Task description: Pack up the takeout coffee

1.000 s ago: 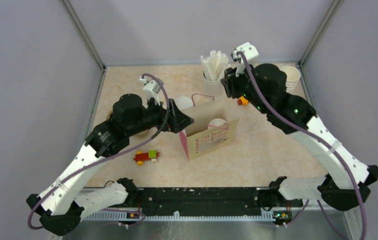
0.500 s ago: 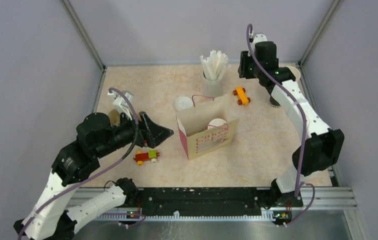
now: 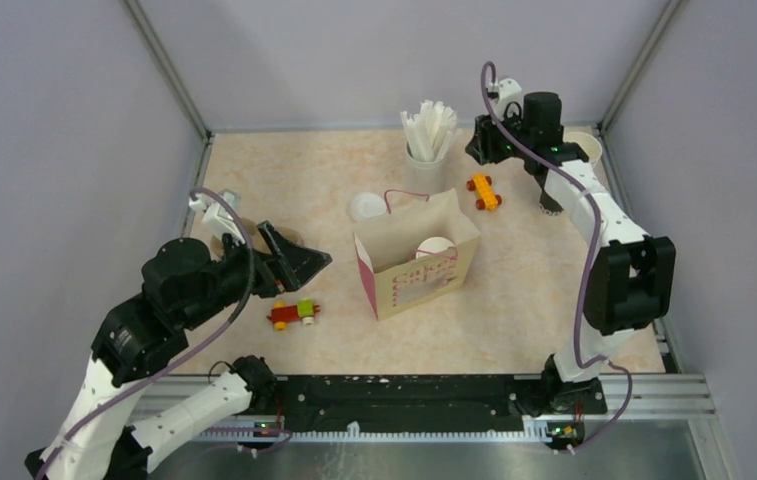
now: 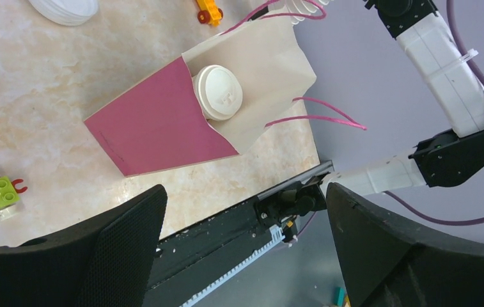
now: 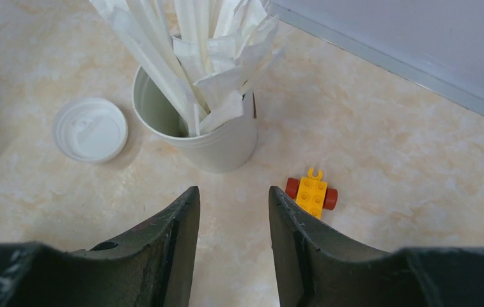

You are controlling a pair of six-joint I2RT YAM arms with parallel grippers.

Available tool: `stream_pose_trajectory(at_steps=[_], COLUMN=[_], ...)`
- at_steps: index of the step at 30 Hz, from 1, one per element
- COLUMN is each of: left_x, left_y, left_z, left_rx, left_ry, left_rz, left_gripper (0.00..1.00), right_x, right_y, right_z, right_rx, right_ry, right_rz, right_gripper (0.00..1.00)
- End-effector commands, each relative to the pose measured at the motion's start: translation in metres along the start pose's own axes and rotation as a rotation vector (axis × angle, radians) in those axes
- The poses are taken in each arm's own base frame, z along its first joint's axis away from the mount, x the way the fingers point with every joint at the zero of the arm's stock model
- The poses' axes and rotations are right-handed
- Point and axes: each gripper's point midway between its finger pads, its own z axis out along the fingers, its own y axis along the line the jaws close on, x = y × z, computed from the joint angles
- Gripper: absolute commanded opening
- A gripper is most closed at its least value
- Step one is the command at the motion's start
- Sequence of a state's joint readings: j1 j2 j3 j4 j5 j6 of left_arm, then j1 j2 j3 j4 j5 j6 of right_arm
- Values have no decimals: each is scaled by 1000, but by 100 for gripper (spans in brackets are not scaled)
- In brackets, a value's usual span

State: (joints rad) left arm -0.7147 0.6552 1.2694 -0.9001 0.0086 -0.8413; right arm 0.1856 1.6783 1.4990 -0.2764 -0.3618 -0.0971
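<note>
One cup (image 3: 435,246), lidded, stands upright inside the bag (image 3: 414,285).
I read the left pincer (image 3: 309,265) as spread wide and bare. The cup lies off to its right, well apart, beyond the bag's pink side panel. The right pincer (image 3: 474,152) is parted too, with nothing between its fingers, and hangs by the straw holder (image 3: 426,152), so the cup sits on the near side of it. The cup's long axis points straight up through the bag's mouth (a spare lid (image 3: 366,206) lies on the bench (image 3: 284,180) just behind the bag). Neither arm looks clearly nearer to me, and I judge any reach would have to come from above.
</note>
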Motion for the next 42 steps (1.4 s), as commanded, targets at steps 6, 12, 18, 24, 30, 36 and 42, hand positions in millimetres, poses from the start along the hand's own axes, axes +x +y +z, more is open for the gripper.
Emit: stream_pose_trajectory(at_steps=[6,12,18,24,30,36,42], left_x=[-8,-6,-8,-7,-9,-6,4], left_y=[-2,-3,-6,-3,-3,-2,-2], left_z=[8,7,5,4,1,5,16], left_rx=[-28,-16,-2,-7,-9,-7,-3], left_ry=[-19,-17,-24,-30,-39,-23,42], left_rz=[-39,-61,-63,-70,-62,-36,19], left_gripper=[99,99,99,99,99,99,99], right_x=[-23,-29,-37,-47,-51,-56,-75], right_y=[1,6,3,5,3,2,-3], right_z=[22,32,38,41,46,37,4], right_rx=[-96,-145,-143,-160,-165,-139,-44], right_ry=[-73,-102,-121,-159,-157,-125,-124], right_rz=[-100,-90,-96,-108,-109,-77,-51], right_gripper=[43,43,40,37,16,0,0])
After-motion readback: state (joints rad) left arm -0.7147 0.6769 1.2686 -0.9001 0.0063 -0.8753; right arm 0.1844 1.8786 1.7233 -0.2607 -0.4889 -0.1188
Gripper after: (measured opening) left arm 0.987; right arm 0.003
